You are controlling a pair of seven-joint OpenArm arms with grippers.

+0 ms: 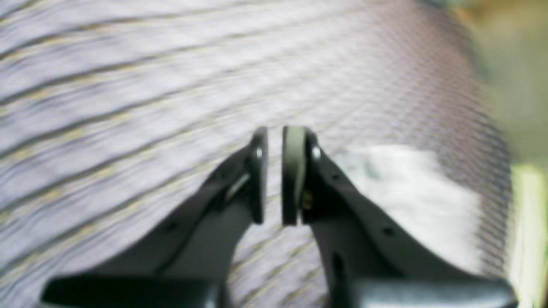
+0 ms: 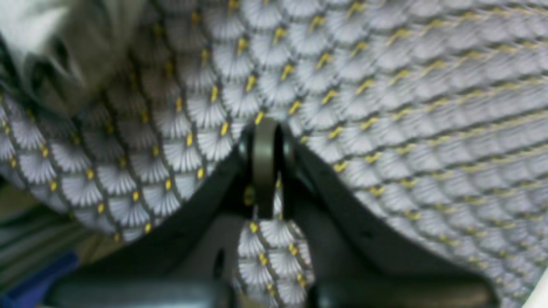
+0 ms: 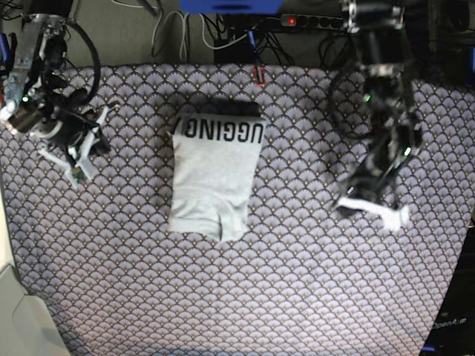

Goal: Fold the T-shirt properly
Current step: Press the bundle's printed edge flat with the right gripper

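You're seeing the right gripper point(image 3: 74, 165) hovering by the left edge of the purple-grey fan-patterned tablecloth point(image 3: 297, 297), jaws pressed together. Folded pale grey cotton T-shirt point(image 3: 215, 178) w/ black lettering is lying mid-cloth, nearer the far edge. Left gripper point(image 1: 274, 175), jaws nearly closed w/ a slim gap, is hanging near the right edge.

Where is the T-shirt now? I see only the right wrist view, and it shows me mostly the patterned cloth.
Observer: The T-shirt lies folded in the middle of the tablecloth, between the two arms.
Operator: Is any gripper holding it?
Observer: No. In the base view the right gripper and the left gripper are both off to the sides, apart from the shirt.
Operator: Is the left gripper closed like mine?
Observer: Nearly; its wrist view shows the left gripper with only a narrow gap between the jaws and nothing in it.
Operator: Which side of the shirt faces up?
Observer: The printed side; black letters show along its far edge.
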